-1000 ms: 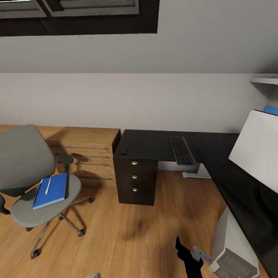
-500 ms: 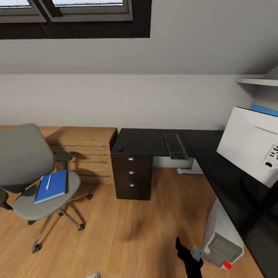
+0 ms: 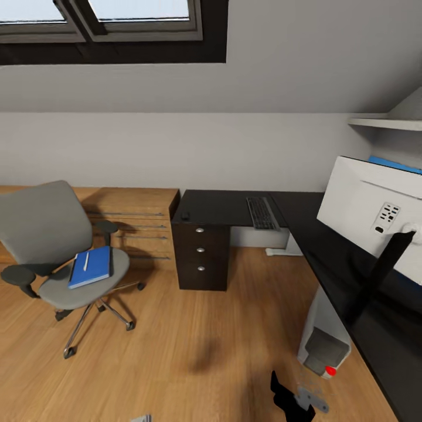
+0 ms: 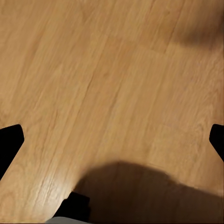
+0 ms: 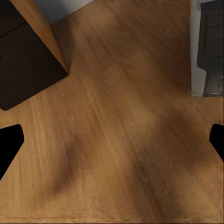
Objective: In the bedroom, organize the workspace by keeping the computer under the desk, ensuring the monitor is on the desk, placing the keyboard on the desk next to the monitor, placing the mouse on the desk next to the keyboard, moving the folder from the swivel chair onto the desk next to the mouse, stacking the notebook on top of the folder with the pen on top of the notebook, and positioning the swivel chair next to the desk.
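Under the sloped grey wall of the bedroom, where dark-framed skylights are set, a light wood floor is spread across the lower part of the head view. The L-shaped desk with its glossy black top is placed against the low wall, its dark drawer unit carrying three round silver knobs. The keyboard is laid on the desk top, and the small black mouse is seen near the desk's left edge, well apart from the keyboard. The monitor is stood on the near wing of the desk, its white back turned to the camera. The computer is kept under that wing, on the floor. A light wooden dresser is set just beside the drawer unit. The swivel chair is stood on the floor to the left, apart from the desk; the blue folder is laid on its seat with the white pen on top. The notebook cannot be made out.

No brand, label or writing can be read.

In the wrist views, the fingertips of the left gripper and the right gripper are spread wide over bare floor, with nothing held.
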Tool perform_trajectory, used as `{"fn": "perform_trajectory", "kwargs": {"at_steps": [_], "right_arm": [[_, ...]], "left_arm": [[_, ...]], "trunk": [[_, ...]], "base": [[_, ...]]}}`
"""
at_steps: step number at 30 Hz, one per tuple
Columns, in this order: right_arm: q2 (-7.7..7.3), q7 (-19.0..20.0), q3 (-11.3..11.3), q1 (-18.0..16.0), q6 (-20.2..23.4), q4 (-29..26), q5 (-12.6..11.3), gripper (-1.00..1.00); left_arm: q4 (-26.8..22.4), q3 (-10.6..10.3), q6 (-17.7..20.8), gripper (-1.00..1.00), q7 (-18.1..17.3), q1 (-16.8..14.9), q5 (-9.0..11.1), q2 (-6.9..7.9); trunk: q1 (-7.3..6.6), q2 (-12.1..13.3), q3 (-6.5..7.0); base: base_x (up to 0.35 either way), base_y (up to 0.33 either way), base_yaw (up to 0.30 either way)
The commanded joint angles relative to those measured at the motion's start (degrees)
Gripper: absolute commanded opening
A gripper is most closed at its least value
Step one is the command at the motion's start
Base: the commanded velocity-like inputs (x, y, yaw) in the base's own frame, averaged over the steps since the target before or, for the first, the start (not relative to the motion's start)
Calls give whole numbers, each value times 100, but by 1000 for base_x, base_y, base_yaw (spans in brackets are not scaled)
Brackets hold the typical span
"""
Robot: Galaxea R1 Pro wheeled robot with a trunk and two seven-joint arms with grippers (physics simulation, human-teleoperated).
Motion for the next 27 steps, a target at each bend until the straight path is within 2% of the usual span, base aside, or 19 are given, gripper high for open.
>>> {"fn": "perform_trajectory", "kwargs": {"at_steps": [1, 6, 8, 12, 15, 18, 19, 23, 27], "right_arm": [[-51, 23, 73, 116, -20, 8, -3, 100], [-172, 22, 167, 417, -24, 6, 308, 100], [-263, 20, 195, 806, -33, 5, 666, 100], [-373, 15, 206, 1243, -38, 15, 1004, 100], [-549, 14, 209, 1493, -32, 31, 1095, 100], [-647, 9, 209, 1585, -10, 38, 1117, 100], [-731, -106, 210, 1696, 5, 46, 1120, 100], [-753, -395, 211, 1814, 5, 45, 1125, 100], [-750, -446, 216, 1830, 4, 43, 1130, 100]], "left_arm": [[45, -49, -24, 100, 36, -4, 51, 5], [543, -47, -48, 100, 22, -4, 38, 17], [910, -49, -161, 100, 16, -4, 41, 30], [1370, -52, -497, 100, 11, -4, 32, 38], [1506, -54, -734, 100, 8, -4, 35, 41], [1545, -54, -812, 100, 5, -4, 36, 41], [1563, -54, -847, 100, 6, -4, 37, 41], [1570, -54, -861, 100, 10, -4, 37, 27], [1577, -59, -866, 100, 11, -4, 37, 11]], "trunk": [[-4, -3, -5], [-4, -3, -5], [-4, -3, -5], [-4, -3, -5], [-4, -3, -5], [-4, -3, -5], [-4, -3, -4], [-4, -3, 2], [-4, -3, 4]], "base": [[-333, 0, 0], [-245, 0, 0], [-95, 0, 0], [-37, 0, 0], [-11, 0, 0], [-14, 0, 0], [-223, 0, -94], [-283, -1, -178], [-321, -65, -246]]}}
